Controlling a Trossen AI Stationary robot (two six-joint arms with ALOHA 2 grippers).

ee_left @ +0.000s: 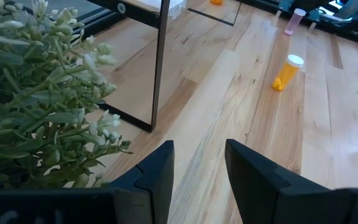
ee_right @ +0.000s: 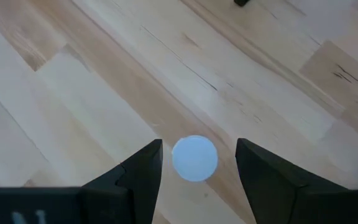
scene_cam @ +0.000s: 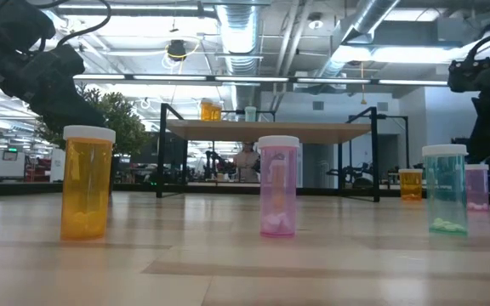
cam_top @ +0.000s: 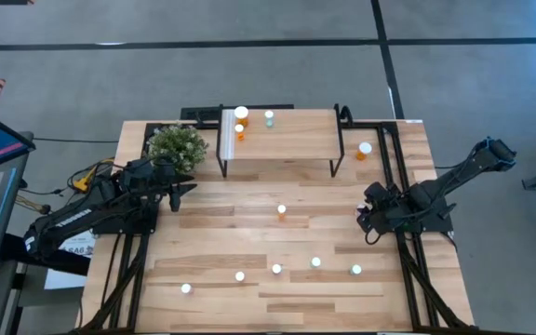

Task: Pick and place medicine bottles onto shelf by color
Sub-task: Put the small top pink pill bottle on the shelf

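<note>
On the wooden surface (cam_top: 212, 223), the shelf (cam_top: 291, 140) stands at the far edge, carrying three medicine bottles (cam_top: 241, 113); others dot the near half. Left gripper (cam_top: 190, 189) hovers open beside the plant (cam_top: 177, 144). Right gripper (ee_right: 196, 163), open, straddles a white-capped bottle (ee_right: 194, 158).

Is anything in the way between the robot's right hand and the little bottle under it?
Nothing visible is. The right hand hangs with its fingers apart, and the bottle's white cap shows in the gap between them with only bare table around it. No other bottle or object sits between them.
</note>
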